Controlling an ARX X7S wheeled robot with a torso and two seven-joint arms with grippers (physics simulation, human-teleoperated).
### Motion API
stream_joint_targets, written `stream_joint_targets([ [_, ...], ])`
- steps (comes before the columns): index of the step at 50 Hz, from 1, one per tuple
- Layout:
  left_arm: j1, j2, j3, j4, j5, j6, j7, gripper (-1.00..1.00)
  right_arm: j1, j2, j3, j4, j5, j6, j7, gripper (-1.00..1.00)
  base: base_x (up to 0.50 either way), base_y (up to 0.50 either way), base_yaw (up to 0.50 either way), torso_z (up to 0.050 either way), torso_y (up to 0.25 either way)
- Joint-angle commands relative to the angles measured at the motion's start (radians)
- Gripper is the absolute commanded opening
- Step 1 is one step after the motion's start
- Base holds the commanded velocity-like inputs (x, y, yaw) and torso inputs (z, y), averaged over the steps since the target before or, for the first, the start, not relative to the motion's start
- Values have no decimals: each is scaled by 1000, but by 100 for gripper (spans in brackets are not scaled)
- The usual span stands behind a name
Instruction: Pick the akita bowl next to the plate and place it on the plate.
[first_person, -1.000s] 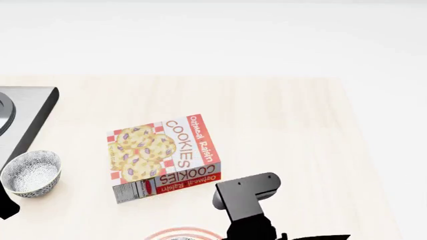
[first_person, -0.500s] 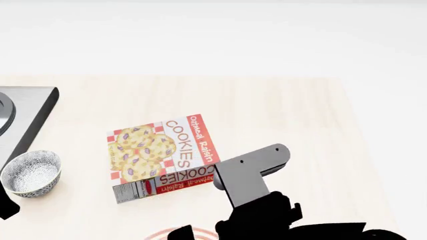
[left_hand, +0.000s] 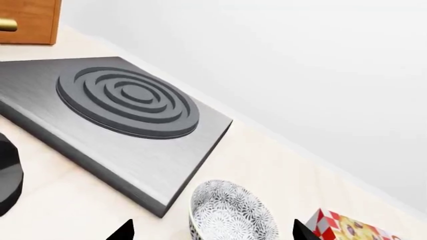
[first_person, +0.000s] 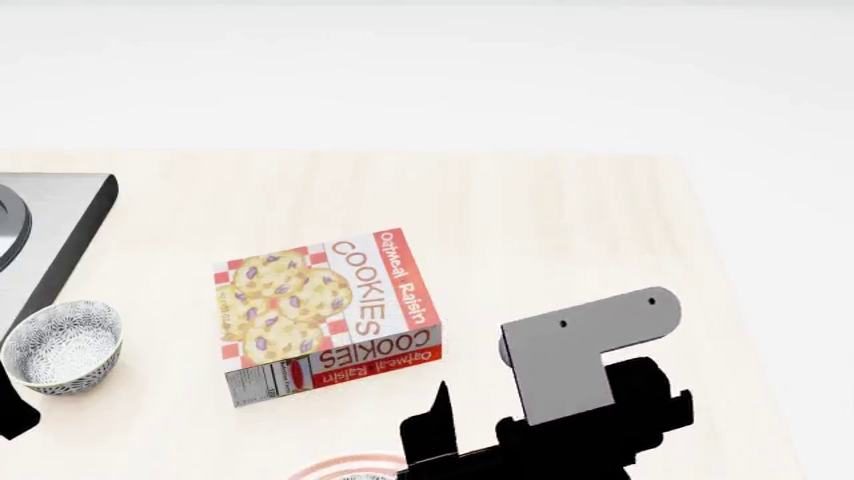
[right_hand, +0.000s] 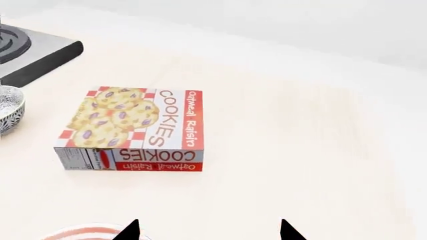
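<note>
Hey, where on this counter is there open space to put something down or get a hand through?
The widest bare patch is the tabletop right of the cookie box, out to the far edge. The strip beyond the box is also free. It is tighter at the left, where the patterned bowl sits by the stove plate.

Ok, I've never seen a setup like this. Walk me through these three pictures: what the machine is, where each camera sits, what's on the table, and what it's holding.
These are simulator renders of a wheeled robot with two arms. One picture looks down from its head; the other two come from cameras near each gripper.

In the head view, the grey and black shape is the right arm over the pale wooden table. On the table lie an Oatmeal Raisin cookie box, a patterned akita bowl and a grey stove plate beside it. A sliver of the red-ringed plate shows at the near edge.

Each wrist picture shows two black fingertips spread apart: the left gripper near the bowl, the right gripper near the plate. Neither holds anything.
</note>
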Motion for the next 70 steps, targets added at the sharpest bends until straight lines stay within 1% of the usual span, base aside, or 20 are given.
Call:
stream_joint_targets([
  [1, 4, -4, 2, 17, -6, -8, -10, 100, -111, 40, -23, -50, -209, -162, 13, 100, 0, 0, 0, 0, 0],
  [6, 0, -2, 5, 1, 0, 2, -4, 100, -174, 44, -4, -37, -237, -226, 15, 100, 0, 0, 0, 0, 0],
  [9, -3, 0, 6, -13, 4, 12, 4, 100, -196, 50, -13, -29, -277, -254, 18, 100, 0, 0, 0, 0, 0],
  [12, 1, -3, 6, 1, 0, 4, -4, 100, -239, 61, -36, -28, -355, -333, -3, 100, 0, 0, 0, 0, 0],
  [22, -1, -4, 8, -5, -1, 8, -2, 100, -310, 64, -33, 19, -445, -456, -8, 100, 0, 0, 0, 0, 0],
  [32, -2, -4, 12, -14, 5, 18, 2, 100, -359, 68, -32, 55, -499, -523, -2, 100, 0, 0, 0, 0, 0],
  [33, 0, -5, 12, -10, 5, 18, 1, 100, -362, 74, -40, 51, -529, -533, 11, 100, 0, 0, 0, 0, 0],
  [45, 5, -10, 13, 14, -4, 5, -13, 100, -405, 96, -39, 61, -618, -613, 39, 100, 0, 0, 0, 0, 0],
  [54, 2, -8, 16, -3, 1, 19, -4, 100, -434, 121, -3, 34, -612, -624, 65, 100, 0, 0, 0, 0, 0],
  [57, 6, -13, 15, 22, -8, 3, -18, 100, -442, 127, 12, 19, -599, -622, 74, 100, 0, 0, 0, 0, 0],
  [59, 2, -7, 17, -9, 2, 25, 1, 100, -447, 132, 18, 11, -596, -624, 77, 100, 0, 0, 0, 0, 0],
  [62, 6, -12, 16, 14, -7, 10, -13, 100, -446, 134, 17, 3, -598, -618, 82, 100, 0, 0, 0, 0, 0],
  [70, 3, -11, 18, 2, -5, 18, -8, 100, -455, 154, 38, -42, -585, -595, 108, 100, 0, 0, 0, 0, 0],
])
